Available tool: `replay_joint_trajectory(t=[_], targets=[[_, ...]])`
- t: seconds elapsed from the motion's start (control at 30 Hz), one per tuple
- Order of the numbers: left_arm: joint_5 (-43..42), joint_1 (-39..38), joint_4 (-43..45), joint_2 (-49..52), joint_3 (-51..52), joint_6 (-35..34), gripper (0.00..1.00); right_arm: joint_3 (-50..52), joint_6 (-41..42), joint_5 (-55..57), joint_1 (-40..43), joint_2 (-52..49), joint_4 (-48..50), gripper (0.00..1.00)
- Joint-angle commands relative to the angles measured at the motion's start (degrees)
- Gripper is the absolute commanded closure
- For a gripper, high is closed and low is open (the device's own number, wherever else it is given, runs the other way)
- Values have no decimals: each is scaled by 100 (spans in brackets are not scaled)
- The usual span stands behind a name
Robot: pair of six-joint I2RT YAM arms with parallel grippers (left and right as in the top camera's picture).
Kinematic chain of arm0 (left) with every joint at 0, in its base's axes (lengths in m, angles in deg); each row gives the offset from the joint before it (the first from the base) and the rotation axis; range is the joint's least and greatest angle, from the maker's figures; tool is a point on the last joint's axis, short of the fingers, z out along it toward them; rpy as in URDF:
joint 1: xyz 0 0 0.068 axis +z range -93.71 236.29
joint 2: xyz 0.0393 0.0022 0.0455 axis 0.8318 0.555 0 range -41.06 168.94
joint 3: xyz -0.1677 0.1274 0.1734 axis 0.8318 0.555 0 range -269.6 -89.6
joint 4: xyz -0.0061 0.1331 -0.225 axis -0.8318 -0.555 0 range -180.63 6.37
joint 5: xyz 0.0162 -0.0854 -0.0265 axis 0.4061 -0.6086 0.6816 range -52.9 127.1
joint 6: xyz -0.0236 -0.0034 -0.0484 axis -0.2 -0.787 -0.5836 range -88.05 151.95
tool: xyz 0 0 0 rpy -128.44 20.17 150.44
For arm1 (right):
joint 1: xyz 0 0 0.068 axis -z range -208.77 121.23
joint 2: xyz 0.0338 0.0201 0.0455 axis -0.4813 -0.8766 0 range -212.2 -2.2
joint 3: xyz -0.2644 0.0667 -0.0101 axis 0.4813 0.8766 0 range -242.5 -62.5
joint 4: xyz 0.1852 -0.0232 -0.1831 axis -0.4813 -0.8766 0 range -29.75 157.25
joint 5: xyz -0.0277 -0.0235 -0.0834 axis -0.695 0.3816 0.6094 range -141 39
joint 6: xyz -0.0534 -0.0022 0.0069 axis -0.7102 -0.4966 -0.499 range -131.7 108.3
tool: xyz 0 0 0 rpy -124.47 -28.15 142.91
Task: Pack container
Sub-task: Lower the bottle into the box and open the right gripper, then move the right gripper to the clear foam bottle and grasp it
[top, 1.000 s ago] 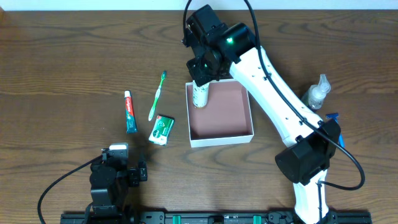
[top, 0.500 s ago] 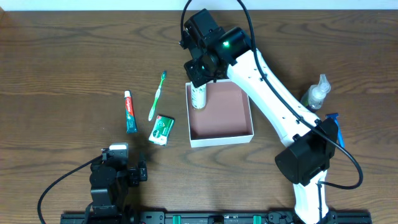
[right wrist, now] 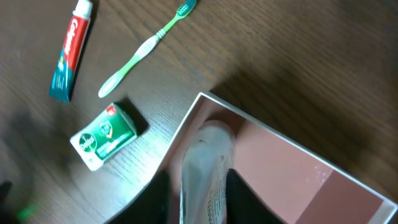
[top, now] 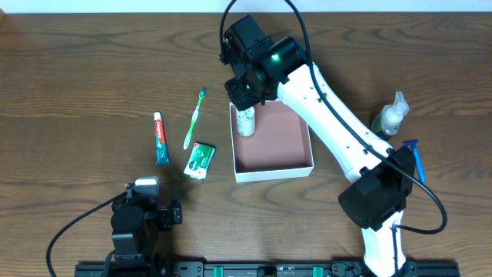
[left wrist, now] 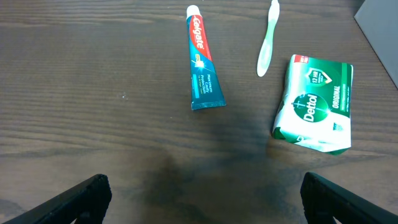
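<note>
The container point(top: 274, 172) is a shallow white-walled box with a pinkish inside point(right wrist: 286, 171), set at mid-table. My right gripper point(top: 246, 94) hangs over its far-left corner. A white tube point(right wrist: 208, 152) stands nearly upright there point(top: 245, 121), between the fingers of the right gripper point(right wrist: 205, 194). The jaws are open: a thin gap shows between the left finger and the tube. My left gripper point(left wrist: 208, 199) is wide open and holds nothing, low over the table near the front-left edge.
Left of the container lie a red-and-teal toothpaste tube point(top: 161, 138), a green toothbrush point(top: 194, 118) and a green-and-white soap box point(top: 199, 161). A clear spray bottle point(top: 390, 115) and a blue item point(top: 415, 158) sit at the right beside my right arm.
My right gripper has shifted slightly left and toward the near side. Its jaws have parted from the tube. The left arm is unchanged.
</note>
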Motion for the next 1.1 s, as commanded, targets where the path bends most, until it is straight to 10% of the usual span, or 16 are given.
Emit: replay_joint_trajectory(t=[0.0,0.6,1.07], targets=[[4,13,17,-37,66,13,2,-26,-24,15,-44,361,-28,56],[4,13,17,-37,66,13,2,-59,693,1836,767,3040,-994,1],[2,13,17,-37,66,13,2,332,1180,2352,3082,3751,-2839,1]])
